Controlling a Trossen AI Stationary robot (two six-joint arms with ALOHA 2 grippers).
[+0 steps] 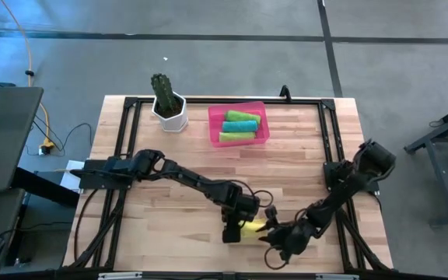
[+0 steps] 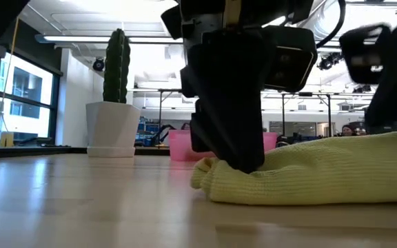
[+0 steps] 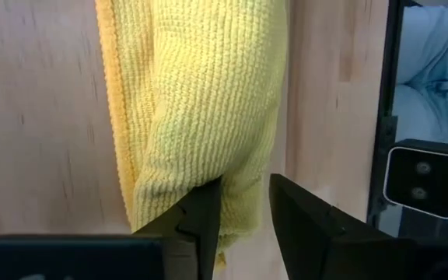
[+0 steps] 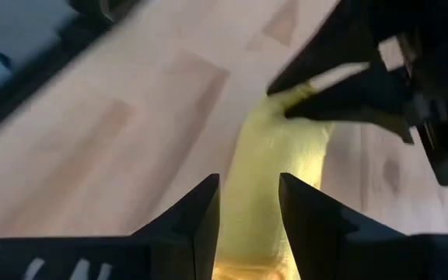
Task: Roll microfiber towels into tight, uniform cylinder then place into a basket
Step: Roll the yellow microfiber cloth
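The yellow towel (image 1: 253,227) lies rolled into a short cylinder on the table near the front edge; it also shows in the low view (image 2: 322,172). My left gripper (image 1: 234,229) is shut on the roll's left end. My right gripper (image 1: 274,237) is part open over its right end. The pink basket (image 1: 212,128) stands at the far middle and holds two lime green rolls (image 1: 241,116) (image 1: 236,137) with a teal roll (image 1: 239,126) between them. My left gripper pinches the roll's left end (image 3: 239,194) between its two fingers (image 3: 201,225), coming from above and pointing down. The tip of the roll (image 2: 209,176) pokes out past the fingers. The roll rests on the table. My right gripper has its two fingers open above the roll's right end (image 4: 259,202), the roll running away from them toward my left gripper. The roll lies on the table. In the low view my right gripper's fingers fall outside the picture.
A white pot with a green cactus (image 1: 168,105) stands left of the basket. The black frame rail (image 1: 232,99) runs along the table's far edge. Bare wood lies between the roll and the basket.
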